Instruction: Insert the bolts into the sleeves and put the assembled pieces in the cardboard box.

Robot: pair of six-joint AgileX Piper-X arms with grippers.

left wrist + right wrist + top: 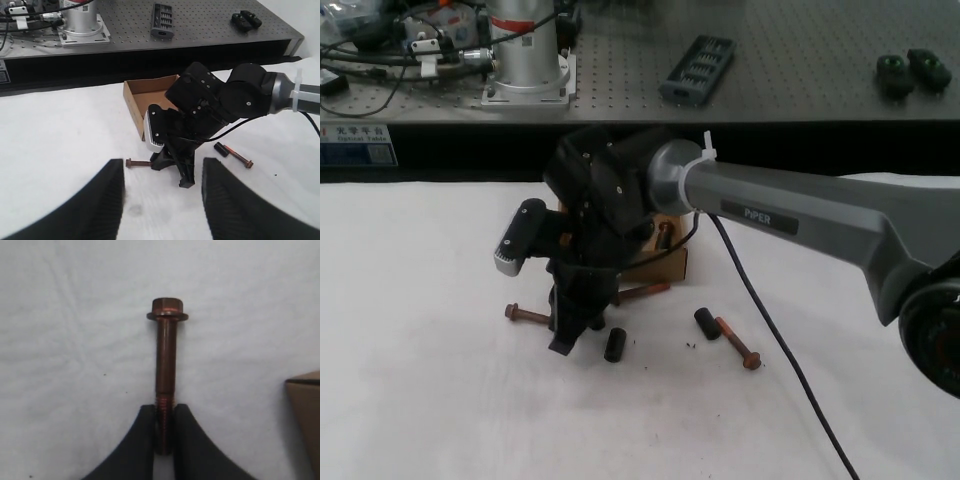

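- The right claw (164, 412) points down at the white cloth (420, 400). Its two dark fingers are nearly closed and pinch the threaded end of a bolt (166, 355).
- That bolt is rusty brown, with a flanged hexagonal head, a smooth straight shank and a short run of thread at the tip. It lies flat on the cloth, with its head pointing straight away from the claw's fingertips.
- In the high view the same bolt (527, 314) sticks out to one side of the right claw (565, 338). A loose black sleeve (614, 345) lies on the cloth just beside the claw on the opposite side.
- Farther out past that sleeve lies a second black sleeve with a brown bolt (725, 335) beside it.
- The cardboard box (132, 100) stands open-topped just behind the right claw, and another brown bolt (640, 291) lies at its foot.
- The left claw (163, 170) is spread wide with nothing between its fingers. It faces the right claw (175, 167) from the near side, well back from it.
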